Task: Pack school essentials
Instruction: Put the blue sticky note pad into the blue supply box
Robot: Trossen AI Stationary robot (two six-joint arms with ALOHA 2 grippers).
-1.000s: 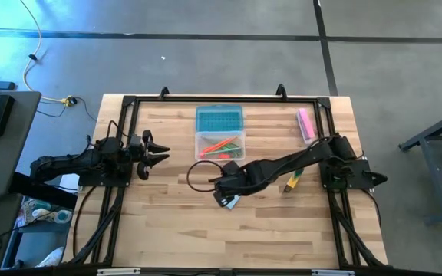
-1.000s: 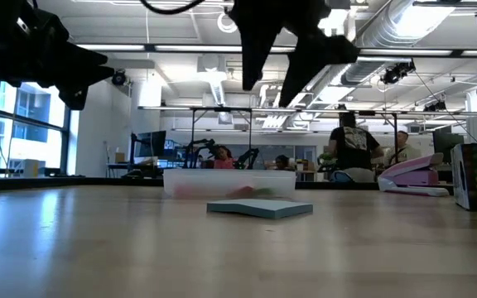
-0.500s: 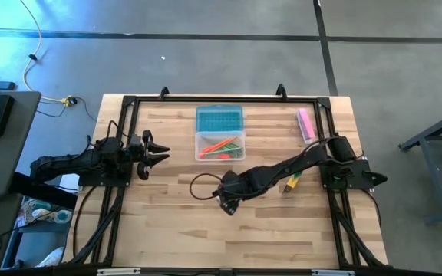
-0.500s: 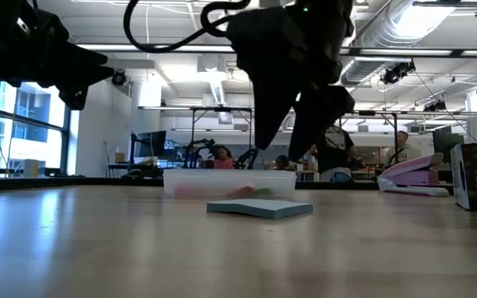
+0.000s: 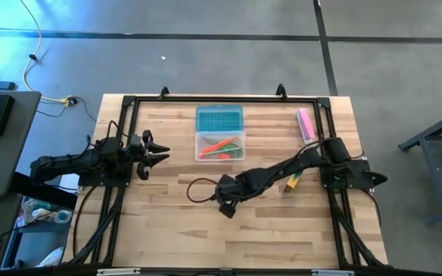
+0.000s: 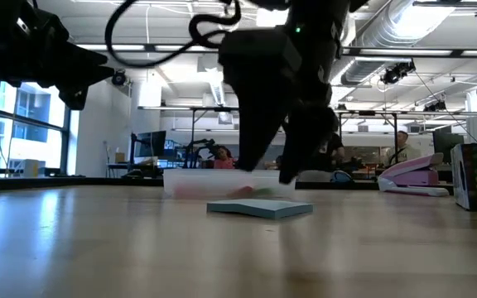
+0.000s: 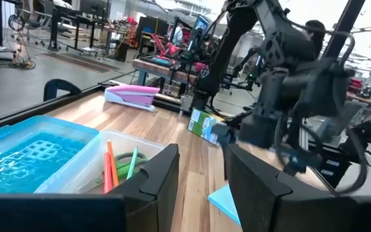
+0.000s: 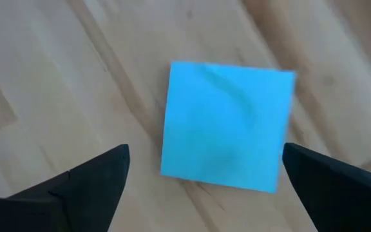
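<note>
The light-blue square notepad (image 8: 227, 125) lies flat on the wooden table (image 5: 167, 230), near its middle, and also shows in the low view (image 6: 259, 209). My right gripper (image 8: 205, 187) hangs just above it, pointing steeply down and open wide, with one finger on each side and clear of it (image 6: 265, 174). In the high view the right gripper (image 5: 227, 204) hides the notepad. My left gripper (image 5: 158, 153) waits open at the table's left, pointing level (image 7: 201, 183). The clear box (image 5: 219, 146) holds an orange-red pen (image 5: 221, 143) and green-handled scissors (image 7: 131, 161).
The box's blue lid (image 5: 219, 119) lies open behind it at the far middle. A pink bar-shaped item (image 5: 305, 124) sits at the far right. A yellow-green-black box stands partly under my right arm. A black frame (image 5: 129, 100) borders the table. People are in the room beyond.
My right gripper has come down toward the notepad, rolling about its own axis, and has opened wider. It now hides the notepad in the high view. The notepad has stayed where it was.
</note>
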